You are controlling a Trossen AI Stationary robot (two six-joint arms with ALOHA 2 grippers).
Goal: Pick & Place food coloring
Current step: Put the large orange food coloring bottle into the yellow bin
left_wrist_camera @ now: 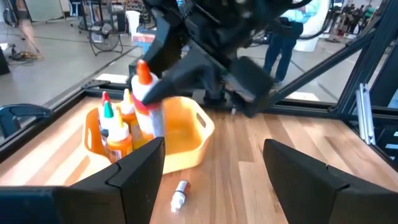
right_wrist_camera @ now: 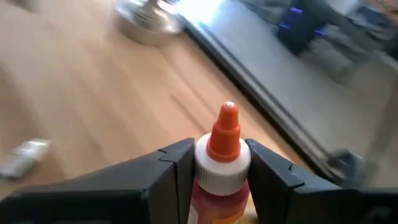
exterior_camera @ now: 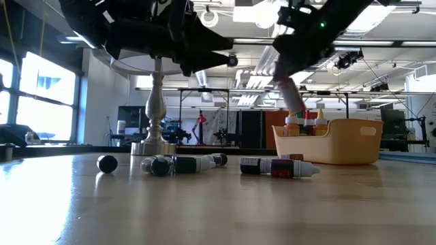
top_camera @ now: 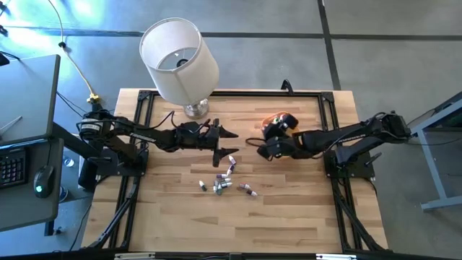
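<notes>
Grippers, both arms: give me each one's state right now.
Left end effector: open, holding nothing.
Right end effector: shut on an orange-capped bottle, over the orange bowl.

Both arms are dark, jointed and slim, black cables trailing along them. Each ends in two black, wedge-shaped fingers point(left_wrist_camera: 140, 171) with flat inner faces, wider behind the tips.
</notes>
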